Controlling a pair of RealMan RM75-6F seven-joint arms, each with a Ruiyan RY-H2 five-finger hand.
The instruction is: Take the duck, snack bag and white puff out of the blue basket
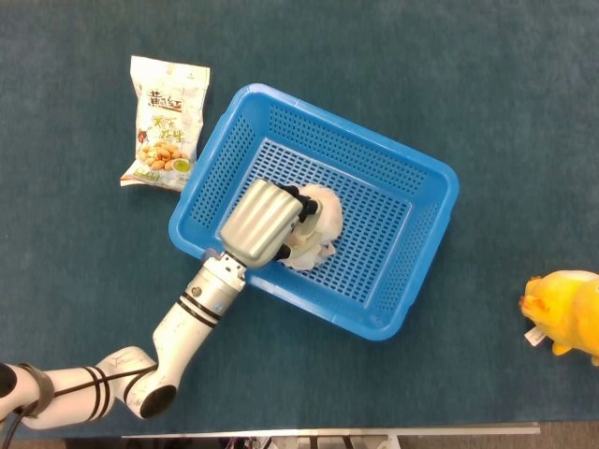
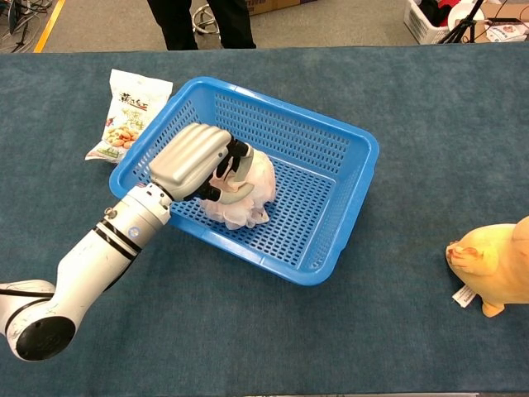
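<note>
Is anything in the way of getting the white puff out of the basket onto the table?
Only the blue basket's wall rings the white puff; nothing lies over it. The left hand is already on the puff, so it must be lifted over the rim.

Glossy perforated plastic blue basket [image 1: 412, 234], soft fluffy white puff [image 1: 323, 229], shiny printed foil snack bag [image 1: 166, 122], plush duck [image 1: 566, 311], matt teal cloth-covered table [image 1: 468, 75], smooth metallic-plastic left hand [image 1: 262, 224]

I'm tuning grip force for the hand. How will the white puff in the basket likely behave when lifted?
The white puff looks ruffled and fluffy, so it will probably squash under the left hand rather than resist. It looks light for its bulk. Its loose folds may sag or catch on the blue basket mesh, though I cannot confirm that.
</note>
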